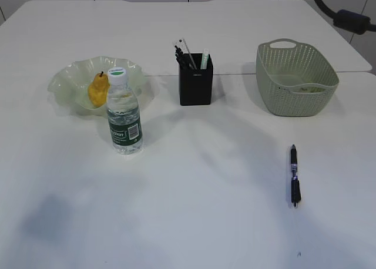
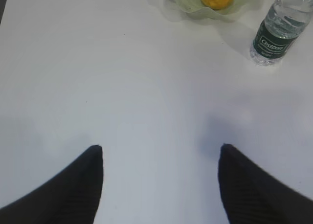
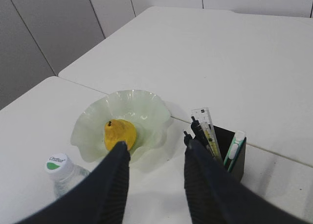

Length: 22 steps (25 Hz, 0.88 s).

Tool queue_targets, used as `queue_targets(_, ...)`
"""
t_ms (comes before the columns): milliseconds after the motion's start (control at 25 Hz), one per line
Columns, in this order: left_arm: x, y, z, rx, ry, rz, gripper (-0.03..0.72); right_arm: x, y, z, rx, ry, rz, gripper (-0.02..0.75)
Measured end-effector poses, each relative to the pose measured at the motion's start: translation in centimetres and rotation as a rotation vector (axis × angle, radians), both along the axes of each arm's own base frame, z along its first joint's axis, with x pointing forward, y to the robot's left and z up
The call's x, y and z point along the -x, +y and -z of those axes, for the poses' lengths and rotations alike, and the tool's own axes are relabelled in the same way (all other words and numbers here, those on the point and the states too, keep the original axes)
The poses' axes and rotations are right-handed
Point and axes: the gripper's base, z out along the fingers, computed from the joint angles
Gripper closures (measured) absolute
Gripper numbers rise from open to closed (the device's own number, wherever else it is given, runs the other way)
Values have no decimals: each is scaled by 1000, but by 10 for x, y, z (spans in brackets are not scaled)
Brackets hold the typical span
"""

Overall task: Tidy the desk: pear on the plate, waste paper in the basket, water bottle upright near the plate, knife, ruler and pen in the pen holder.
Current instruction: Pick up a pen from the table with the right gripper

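I see the pear [image 1: 97,90] on the plate [image 1: 66,81], the water bottle [image 1: 124,114] upright at its five o'clock; a pen [image 1: 294,175] lies on the surface [image 1: 194,198]. Both arms' fingers [image 2: 73,190] [image 3: 110,185] are apart, empty.

I see a bare white tabletop [image 2: 122,87] spread directly under the left gripper [image 2: 161,148]. Ahead of the right gripper [image 3: 156,148], a seam [image 3: 83,85] joins it to a second white table [image 3: 220,53], with grey wall panels [image 3: 44,28] beyond, off to its left.

Bright even light, soft shadows
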Motion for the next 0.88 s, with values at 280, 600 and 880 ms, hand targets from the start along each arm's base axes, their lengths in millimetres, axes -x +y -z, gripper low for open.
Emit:
queue_targets(280,0,0,0,0,0,0,167,-1,-2,0,46,-36,4,448)
queue_targets(600,0,0,0,0,0,0,167,-2,-3,-1,93,-74,6,447)
queue_targets(880,0,0,0,0,-1,0,167,-4,-2,-9,81,-181,2,448)
